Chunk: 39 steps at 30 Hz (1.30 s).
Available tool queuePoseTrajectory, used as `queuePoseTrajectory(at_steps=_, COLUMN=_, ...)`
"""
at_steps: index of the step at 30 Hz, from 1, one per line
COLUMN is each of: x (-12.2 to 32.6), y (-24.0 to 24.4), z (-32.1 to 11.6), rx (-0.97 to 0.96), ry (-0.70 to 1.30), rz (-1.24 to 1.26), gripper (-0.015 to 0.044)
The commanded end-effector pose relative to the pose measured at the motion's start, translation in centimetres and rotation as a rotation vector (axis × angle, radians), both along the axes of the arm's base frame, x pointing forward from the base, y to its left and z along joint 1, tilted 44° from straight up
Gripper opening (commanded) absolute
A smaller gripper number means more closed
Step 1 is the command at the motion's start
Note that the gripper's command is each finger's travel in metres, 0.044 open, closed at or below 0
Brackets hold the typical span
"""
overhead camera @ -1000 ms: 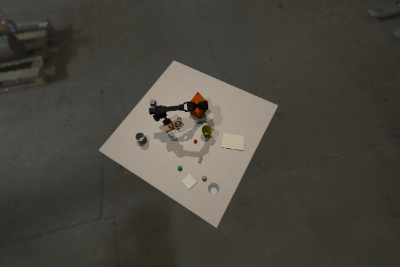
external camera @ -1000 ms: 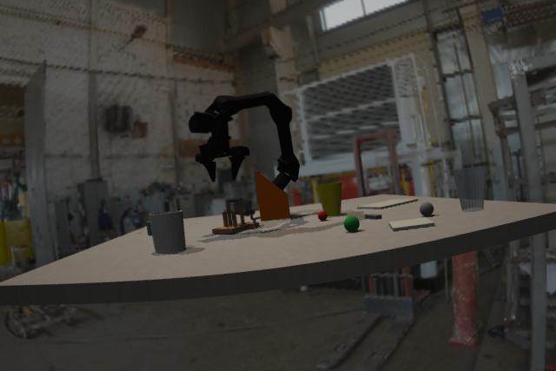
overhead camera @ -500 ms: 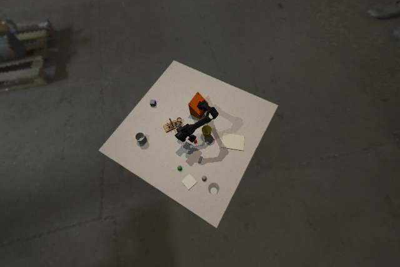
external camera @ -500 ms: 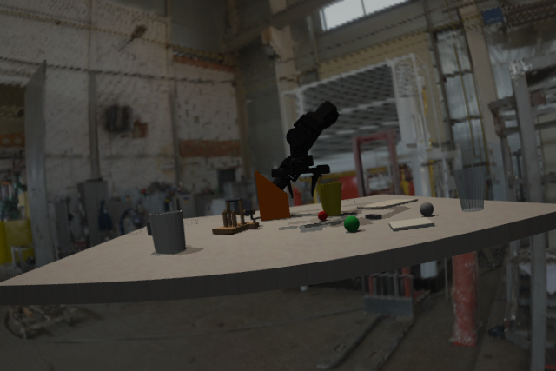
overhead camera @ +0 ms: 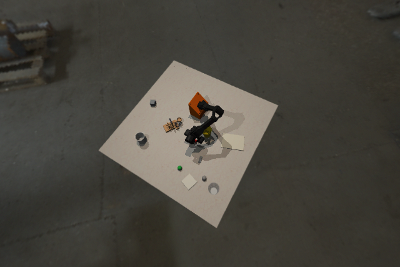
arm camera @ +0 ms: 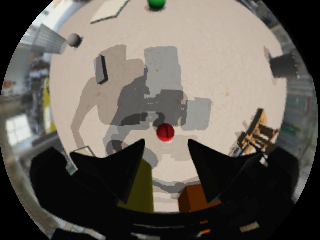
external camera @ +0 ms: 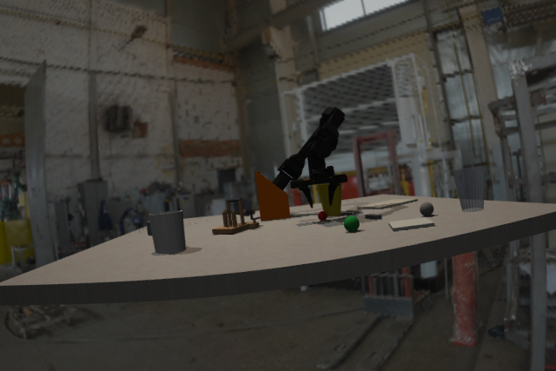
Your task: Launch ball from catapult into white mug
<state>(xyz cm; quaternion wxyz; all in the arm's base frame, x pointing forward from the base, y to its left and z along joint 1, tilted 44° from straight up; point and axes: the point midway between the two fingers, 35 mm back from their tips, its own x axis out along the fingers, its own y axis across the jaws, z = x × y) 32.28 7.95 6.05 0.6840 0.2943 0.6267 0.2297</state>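
Observation:
A small red ball (overhead camera: 195, 140) (external camera: 322, 215) (arm camera: 165, 132) lies on the table. My gripper (external camera: 321, 206) (arm camera: 166, 142) is open, pointing down above the ball, with nothing between the fingers. In the wrist view the ball shows just beyond the gap between the fingertips. The wooden catapult (overhead camera: 169, 125) (external camera: 231, 228) (arm camera: 257, 132) stands to the left in the top and exterior views. A mug-sized grey vessel (overhead camera: 140, 138) (external camera: 168, 232) (arm camera: 285, 64) stands upright beyond it; no handle shows, and I cannot tell whether it is the white mug.
A yellow cup (overhead camera: 207, 132) (external camera: 334, 201) (arm camera: 142, 187) and orange wedge (overhead camera: 195, 109) (external camera: 271, 201) (arm camera: 190, 198) stand close to the gripper. Also there: green ball (overhead camera: 179, 167) (external camera: 351, 223), grey ball (overhead camera: 204, 178) (external camera: 426, 208), ribbed clear cup (overhead camera: 213, 188) (external camera: 470, 189), dark cube (overhead camera: 152, 102), small grey block (overhead camera: 200, 159), two pale slabs.

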Motion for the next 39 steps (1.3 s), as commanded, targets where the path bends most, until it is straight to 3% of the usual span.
queuePoseTrajectory(at_steps=1, x=0.1, y=0.3, z=-0.4, rx=0.003, ry=0.003, rz=-0.004, gripper=0.03)
queuePoseTrajectory(at_steps=23, x=0.4, y=2.7, z=-2.7, rx=0.005, ry=0.003, rz=-0.004, gripper=0.03)
queuePoseTrajectory(at_steps=28, x=0.4, y=2.7, z=-2.7, rx=0.005, ry=0.003, rz=-0.004, gripper=0.0169)
queuePoseTrajectory(at_steps=35, x=0.4, y=2.7, z=-2.7, rx=0.005, ry=0.003, rz=-0.004, gripper=0.0122)
queuePoseTrajectory(at_steps=39, x=0.4, y=1.9, z=-2.2, rx=0.001, ry=0.003, rz=-0.004, gripper=0.0017)
